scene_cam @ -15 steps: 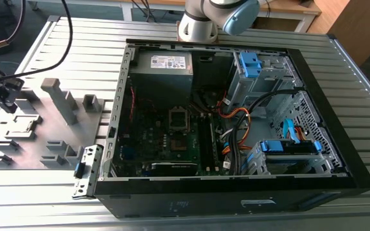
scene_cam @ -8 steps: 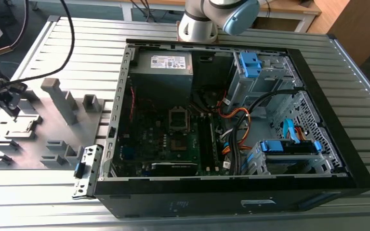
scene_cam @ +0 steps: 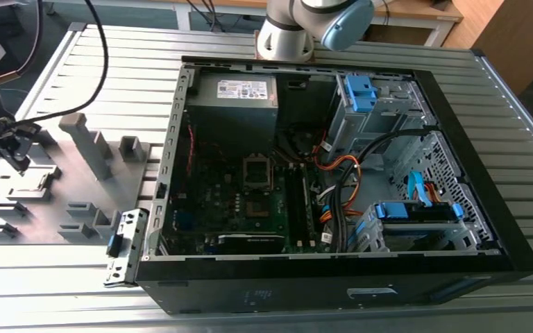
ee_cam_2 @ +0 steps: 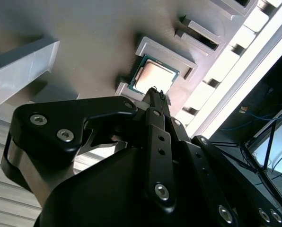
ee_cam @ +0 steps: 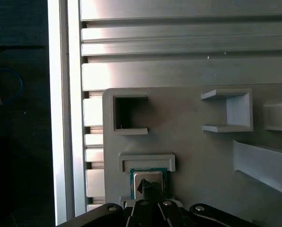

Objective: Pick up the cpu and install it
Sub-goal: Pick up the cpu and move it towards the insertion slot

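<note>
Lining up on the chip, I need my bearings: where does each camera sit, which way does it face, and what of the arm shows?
Exterior view: off the arm, above, looking down on the computer case and grey tray on the table; arm base and gripper show.
First wrist view: at the wrist, looking down past the gripper onto the cpu.
Second wrist view: at the wrist, looking slantwise along the gripper to the cpu.
Shared: both wrist views show gripper and cpu.

On the table (scene_cam: 63, 305), at the exterior view's left: fixture plate (scene_cam: 72, 191), with the cpu (ee_cam: 149, 178) lying in a framed nest near its edge, gripper (scene_cam: 14, 156) directly over it. At the exterior view's right, close beside the plate: open computer case (scene_cam: 294, 284), power supply (scene_cam: 234, 94) in its far corner, socket frame (scene_cam: 257, 173) mid-board.
</note>
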`<state>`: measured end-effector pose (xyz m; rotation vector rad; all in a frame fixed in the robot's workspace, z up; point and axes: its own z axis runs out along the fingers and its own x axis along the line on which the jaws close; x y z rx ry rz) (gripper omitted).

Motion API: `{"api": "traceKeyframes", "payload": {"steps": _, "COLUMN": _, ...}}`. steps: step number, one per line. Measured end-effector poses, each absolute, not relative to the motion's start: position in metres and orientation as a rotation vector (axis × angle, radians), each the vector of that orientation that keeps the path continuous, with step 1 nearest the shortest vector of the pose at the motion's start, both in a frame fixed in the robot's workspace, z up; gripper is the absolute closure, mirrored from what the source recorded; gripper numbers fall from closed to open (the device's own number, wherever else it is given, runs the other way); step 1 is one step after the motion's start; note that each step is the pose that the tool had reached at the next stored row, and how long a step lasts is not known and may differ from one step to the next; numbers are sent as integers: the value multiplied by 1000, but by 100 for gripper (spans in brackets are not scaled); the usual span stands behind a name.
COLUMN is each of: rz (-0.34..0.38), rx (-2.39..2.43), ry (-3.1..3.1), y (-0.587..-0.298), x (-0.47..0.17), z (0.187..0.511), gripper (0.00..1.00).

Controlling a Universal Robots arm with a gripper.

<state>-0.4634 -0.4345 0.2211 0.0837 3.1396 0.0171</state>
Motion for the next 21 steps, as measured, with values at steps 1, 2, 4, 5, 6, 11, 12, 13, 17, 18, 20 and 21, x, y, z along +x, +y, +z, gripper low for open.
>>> {"api": "traceKeyframes", "payload": {"steps": 1, "rz": 17, "rx": 83, "ry": 3140, "y": -435, "x": -464, "z": 220, "gripper": 89}}
{"api": "traceKeyframes", "payload": {"steps": 2, "rz": 17, "rx": 82, "ry": 3140, "y": -436, "x": -464, "z": 219, "gripper": 89}}
{"api": "traceKeyframes", "payload": {"steps": 4, "rz": 17, "rx": 80, "ry": 3140, "y": -438, "x": -464, "z": 217, "gripper": 89}}
{"api": "traceKeyframes", "payload": {"steps": 5, "rz": 17, "rx": 79, "ry": 3140, "y": -438, "x": -464, "z": 216, "gripper": 89}}
{"api": "traceKeyframes", "payload": {"steps": 6, "rz": 17, "rx": 78, "ry": 3140, "y": -439, "x": -464, "z": 215, "gripper": 89}}
{"api": "traceKeyframes", "payload": {"steps": 11, "rz": 17, "rx": 77, "ry": 3140, "y": -439, "x": -464, "z": 212, "gripper": 89}}
{"api": "traceKeyframes", "payload": {"steps": 12, "rz": 17, "rx": 77, "ry": 3140, "y": -440, "x": -464, "z": 212, "gripper": 89}}
{"api": "traceKeyframes", "payload": {"steps": 13, "rz": 17, "rx": 77, "ry": 3140, "y": -440, "x": -464, "z": 212, "gripper": 89}}
{"api": "traceKeyframes", "payload": {"steps": 17, "rz": 17, "rx": 77, "ry": 3139, "y": -439, "x": -464, "z": 211, "gripper": 89}}
{"api": "traceKeyframes", "payload": {"steps": 18, "rz": 17, "rx": 77, "ry": 3140, "y": -439, "x": -464, "z": 211, "gripper": 89}}
{"api": "traceKeyframes", "payload": {"steps": 20, "rz": 17, "rx": 77, "ry": 3140, "y": -440, "x": -464, "z": 209, "gripper": 89}}
{"api": "traceKeyframes", "payload": {"steps": 21, "rz": 17, "rx": 77, "ry": 3140, "y": -440, "x": -464, "z": 208, "gripper": 89}}
